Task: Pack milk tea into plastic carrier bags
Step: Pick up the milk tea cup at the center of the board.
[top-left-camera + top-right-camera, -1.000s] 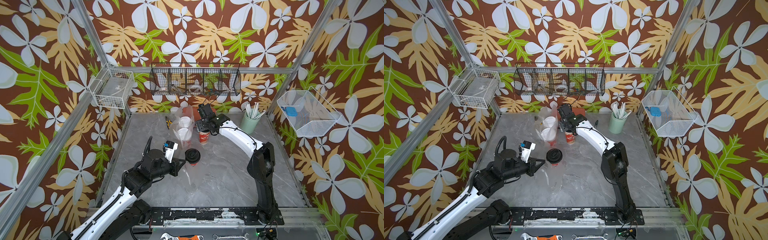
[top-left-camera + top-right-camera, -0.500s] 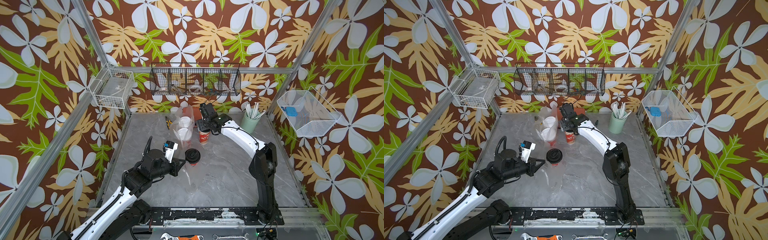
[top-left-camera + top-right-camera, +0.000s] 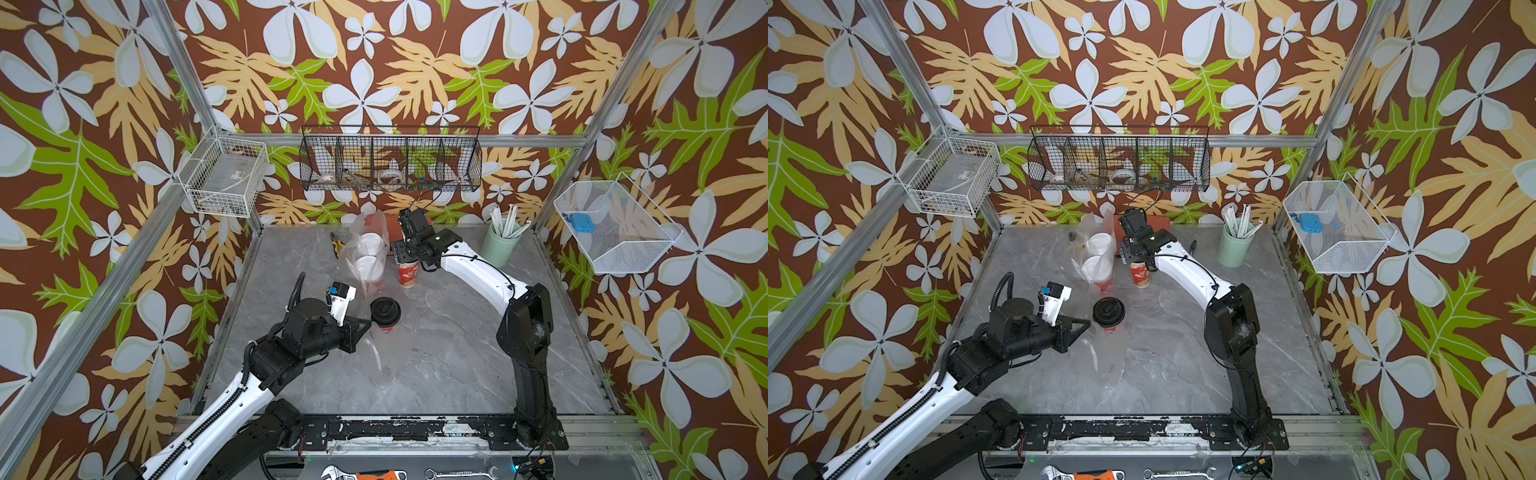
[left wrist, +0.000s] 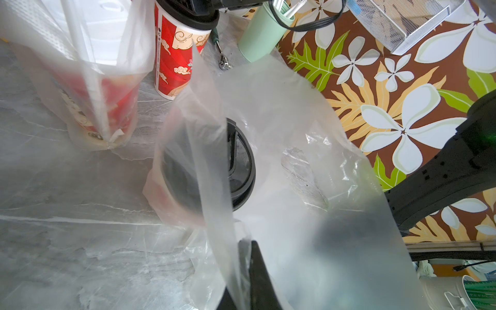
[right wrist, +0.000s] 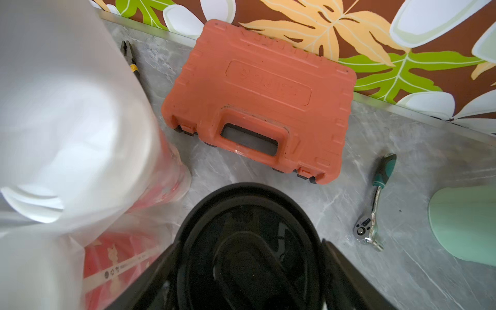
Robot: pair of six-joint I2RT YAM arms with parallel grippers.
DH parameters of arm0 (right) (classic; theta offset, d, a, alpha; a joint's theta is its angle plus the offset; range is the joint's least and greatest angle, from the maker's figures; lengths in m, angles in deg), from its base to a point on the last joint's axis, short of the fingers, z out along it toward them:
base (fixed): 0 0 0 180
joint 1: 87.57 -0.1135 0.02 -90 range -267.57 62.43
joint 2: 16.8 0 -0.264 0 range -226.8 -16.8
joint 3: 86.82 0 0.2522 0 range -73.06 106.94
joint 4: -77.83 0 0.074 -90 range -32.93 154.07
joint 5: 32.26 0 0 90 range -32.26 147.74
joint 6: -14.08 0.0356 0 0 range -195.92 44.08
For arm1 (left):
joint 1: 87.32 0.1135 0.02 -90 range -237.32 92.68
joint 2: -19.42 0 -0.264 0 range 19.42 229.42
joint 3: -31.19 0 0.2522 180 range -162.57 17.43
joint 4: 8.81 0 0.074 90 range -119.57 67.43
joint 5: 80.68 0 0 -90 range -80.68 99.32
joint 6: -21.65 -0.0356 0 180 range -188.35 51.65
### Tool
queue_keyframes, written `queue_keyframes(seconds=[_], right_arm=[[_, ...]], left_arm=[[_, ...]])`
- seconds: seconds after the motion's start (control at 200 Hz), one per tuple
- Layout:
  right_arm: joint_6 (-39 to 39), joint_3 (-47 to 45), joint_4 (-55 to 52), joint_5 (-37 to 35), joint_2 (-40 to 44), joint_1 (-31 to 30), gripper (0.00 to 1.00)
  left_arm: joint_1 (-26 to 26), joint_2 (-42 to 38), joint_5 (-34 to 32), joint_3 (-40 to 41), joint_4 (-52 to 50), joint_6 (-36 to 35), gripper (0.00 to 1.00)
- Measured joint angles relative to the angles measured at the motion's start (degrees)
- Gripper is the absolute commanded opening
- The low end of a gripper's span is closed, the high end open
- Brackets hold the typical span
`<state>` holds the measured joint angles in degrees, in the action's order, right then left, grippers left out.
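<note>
Grey marble table [image 3: 436,374], floral walls [image 3: 374,62] | left claw [image 3: 365,325] pinched shut on near bag [image 4: 281,120] around centre cup [image 3: 385,311] | right claw [image 5: 249,249] spread astride far cup [image 3: 408,274] lid, grip unclear | far bag [image 3: 353,266], just left: two white-lid cups [image 3: 370,242]

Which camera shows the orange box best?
The right wrist view: the orange box fills the middle, with its lid and handle plain to see. In both top views only a sliver peeks out by the back wall. The left wrist view misses it.
</note>
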<state>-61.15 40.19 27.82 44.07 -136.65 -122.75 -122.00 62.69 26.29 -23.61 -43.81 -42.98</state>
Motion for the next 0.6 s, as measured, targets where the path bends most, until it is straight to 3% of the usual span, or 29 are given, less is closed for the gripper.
queue_keyframes(seconds=[0.37, 0.601], right_arm=[[0.46, -0.87, 0.37, 0.2, 0.57, 0.0, 0.65], [0.44, -1.33, -0.72, -0.24, 3.32, 0.02, 0.62]], left_arm=[[0.0, -0.11, -0.02, 0.0, -0.04, 0.02, 0.0], [0.0, -0.48, -0.11, -0.24, -0.02, 0.22, 0.0]])
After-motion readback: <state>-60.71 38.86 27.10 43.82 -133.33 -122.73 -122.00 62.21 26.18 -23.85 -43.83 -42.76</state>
